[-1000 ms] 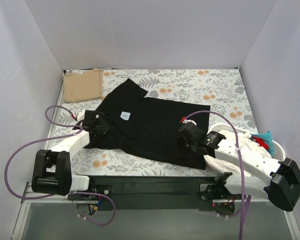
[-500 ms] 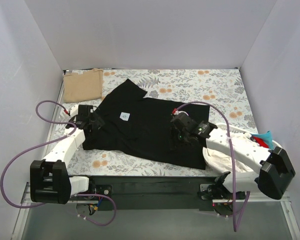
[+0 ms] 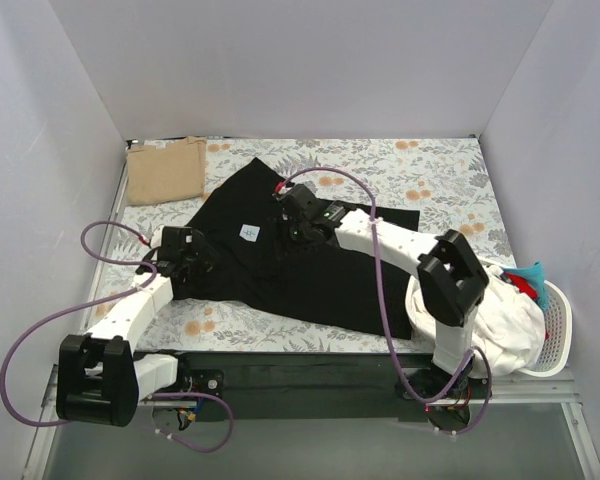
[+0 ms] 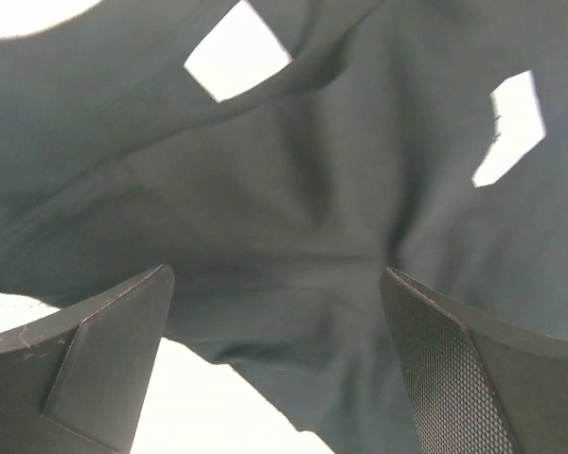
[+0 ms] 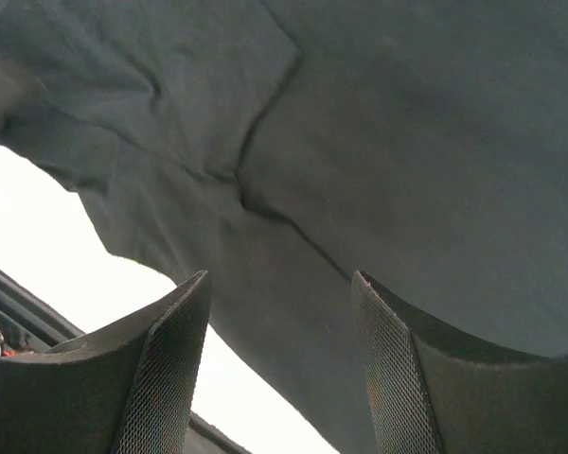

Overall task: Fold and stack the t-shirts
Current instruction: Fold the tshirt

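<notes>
from above: finds the plain black short-sleeved cotton t-shirt (image 3: pixel 310 270) spread slantwise over the grey-and-orange floral cloth (image 3: pixel 430 180), small white square label (image 3: pixel 250 232) facing up, not yet folded. probably laid open like this so sleeves and hem can be reached. finds the plain tan-beige cotton t-shirt (image 3: pixel 167 168) folded in the far left corner, well apart, likely marking where the stack goes. puts the left gripper (image 3: pixel 202 262) low at the black shirt's left edge and the right gripper (image 3: pixel 288 238) a short way to the right, near the label. suggests, with 2 grippers at 1 end, a fold begun from there. also takes in a white plastic basket (image 3: pixel 560 320) of other laundry at the right, missed by both wrists.

from the left wrist: gives what the overhead cannot, the left gripper (image 4: pixel 275 276) spread wide and pinching nothing, with creased black fabric close beneath. includes 2 washed-out white patches, perhaps label or bare cloth; cannot tell which.

from the right wrist: shows the right gripper (image 5: pixel 282 276) parted too, holding nothing, close over a seam and the shirt's edge. leaves out the tan-beige shirt and the label entirely.
</notes>
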Available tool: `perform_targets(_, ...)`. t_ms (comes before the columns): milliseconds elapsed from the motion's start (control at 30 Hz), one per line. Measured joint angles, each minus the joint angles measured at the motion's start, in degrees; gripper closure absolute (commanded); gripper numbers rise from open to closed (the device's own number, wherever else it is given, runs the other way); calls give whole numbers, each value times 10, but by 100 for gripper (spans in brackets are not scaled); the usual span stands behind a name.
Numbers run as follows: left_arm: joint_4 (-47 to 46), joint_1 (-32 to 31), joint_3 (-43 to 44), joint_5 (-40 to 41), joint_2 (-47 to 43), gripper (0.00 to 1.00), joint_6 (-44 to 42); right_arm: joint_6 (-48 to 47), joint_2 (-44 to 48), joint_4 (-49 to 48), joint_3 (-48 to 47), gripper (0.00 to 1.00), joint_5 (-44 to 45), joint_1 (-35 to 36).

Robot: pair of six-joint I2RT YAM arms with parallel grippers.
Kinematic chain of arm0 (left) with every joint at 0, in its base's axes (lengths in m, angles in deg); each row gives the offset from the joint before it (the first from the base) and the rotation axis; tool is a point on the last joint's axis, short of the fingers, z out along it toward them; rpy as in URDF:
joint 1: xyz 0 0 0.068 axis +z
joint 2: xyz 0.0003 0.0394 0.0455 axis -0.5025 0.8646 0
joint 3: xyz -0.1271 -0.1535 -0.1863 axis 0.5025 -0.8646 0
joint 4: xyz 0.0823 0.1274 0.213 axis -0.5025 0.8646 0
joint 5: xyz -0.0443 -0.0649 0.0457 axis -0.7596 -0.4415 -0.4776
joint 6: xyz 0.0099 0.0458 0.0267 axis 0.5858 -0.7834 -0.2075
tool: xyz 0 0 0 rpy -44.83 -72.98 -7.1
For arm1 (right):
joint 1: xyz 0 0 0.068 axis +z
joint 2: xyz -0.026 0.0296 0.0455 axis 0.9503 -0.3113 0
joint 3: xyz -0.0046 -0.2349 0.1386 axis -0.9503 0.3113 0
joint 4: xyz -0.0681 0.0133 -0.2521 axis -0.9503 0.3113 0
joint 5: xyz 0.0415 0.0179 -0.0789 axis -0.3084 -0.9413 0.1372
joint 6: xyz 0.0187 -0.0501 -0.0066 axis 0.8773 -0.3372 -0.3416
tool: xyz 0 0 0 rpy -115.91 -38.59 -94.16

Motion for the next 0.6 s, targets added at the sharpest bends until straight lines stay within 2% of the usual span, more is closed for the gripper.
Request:
perform_targets(267, -24, -1, -19, 4, 51, 8, 3, -5, -115, -16, -85, 34, -35, 6)
perform_targets(600, -21, 0, -19, 30, 33, 7, -5, 2, -196, -36, -148, 35, -56, 9)
